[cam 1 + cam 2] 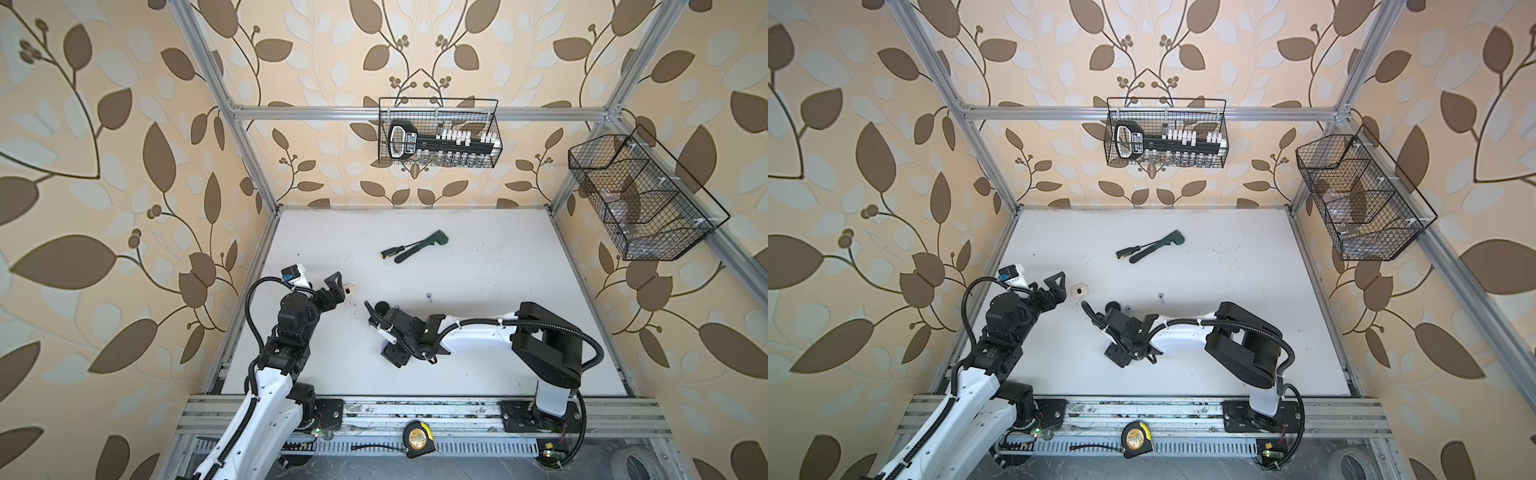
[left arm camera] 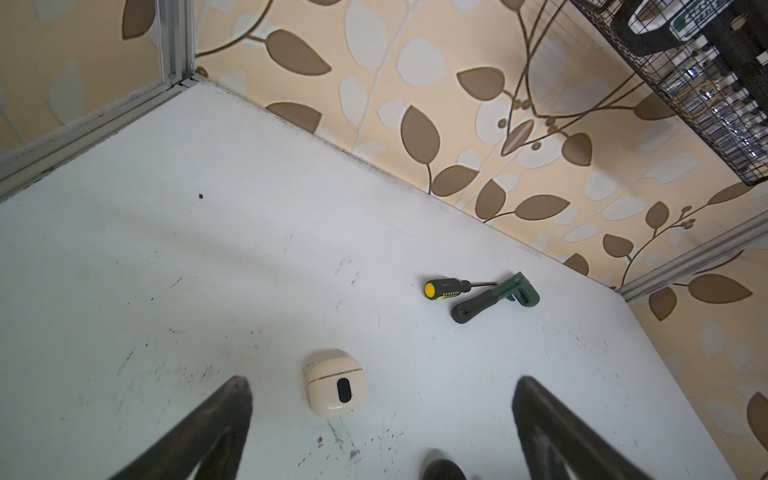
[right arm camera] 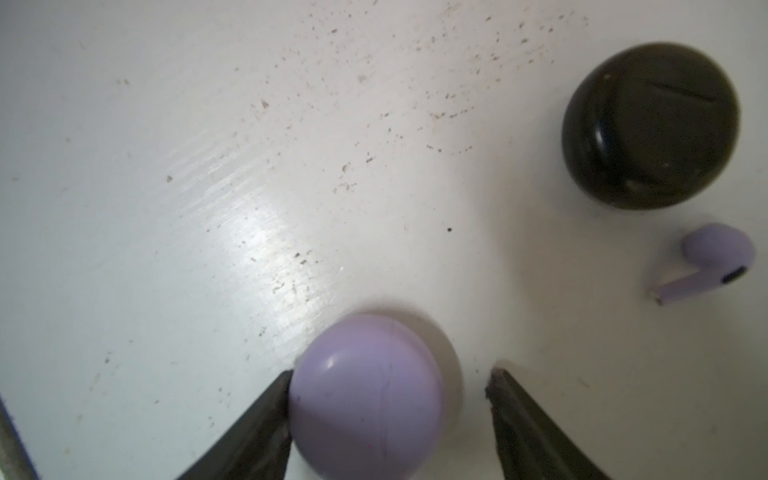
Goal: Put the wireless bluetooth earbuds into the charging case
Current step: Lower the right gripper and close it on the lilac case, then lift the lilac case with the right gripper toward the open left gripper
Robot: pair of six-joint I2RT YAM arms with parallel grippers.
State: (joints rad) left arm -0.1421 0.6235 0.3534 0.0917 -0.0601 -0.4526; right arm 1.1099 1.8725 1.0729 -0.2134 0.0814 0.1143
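Observation:
A lilac charging case (image 3: 365, 395) lies on the white table (image 3: 208, 166) between the jaws of my right gripper (image 3: 390, 382). One finger touches its side and the other stands off with a gap, so the gripper is open. A lilac earbud (image 3: 715, 262) lies beside a shut black case (image 3: 650, 124). In a top view the black case (image 1: 1112, 308) and that earbud (image 1: 1128, 308) show by the right arm, and another small earbud (image 1: 1160, 296) lies further right. My left gripper (image 2: 382, 382) is wide open, a shut cream case (image 2: 334, 384) just ahead of its fingers.
A yellow-and-black screwdriver (image 1: 392, 252) and a green-headed tool (image 1: 424, 245) lie at the table's back middle. Wire baskets hang on the back wall (image 1: 438, 133) and the right wall (image 1: 640, 199). A tape measure (image 1: 419, 438) sits on the front rail.

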